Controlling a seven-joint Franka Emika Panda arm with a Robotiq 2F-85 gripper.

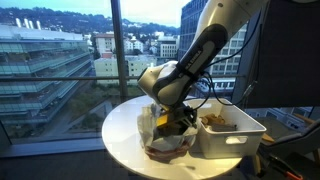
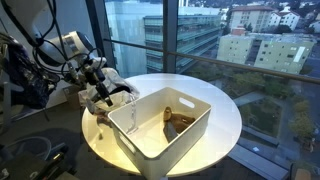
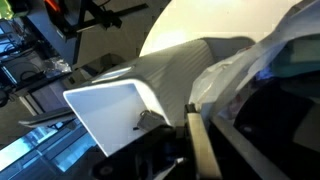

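Note:
A clear plastic bag (image 1: 165, 138) with dark contents lies on the round white table (image 1: 125, 135), right beside a white bin (image 1: 232, 135). My gripper (image 1: 176, 119) reaches down at the bag's top edge, next to the bin's wall. In the wrist view my gripper (image 3: 200, 135) is shut, with the crinkled plastic bag (image 3: 240, 70) bunched at its fingertips. The bag (image 2: 118, 95), the gripper (image 2: 103, 92) and the bin (image 2: 150, 140) also show in an exterior view. Brown items (image 2: 178, 121) lie inside the bin.
The bin (image 3: 110, 115) takes up much of the table (image 2: 225, 115). Large windows with railings stand just behind the table. Cables and dark equipment (image 2: 25, 85) crowd the robot's base side, and a black stand (image 3: 90, 15) is on the floor beyond the table.

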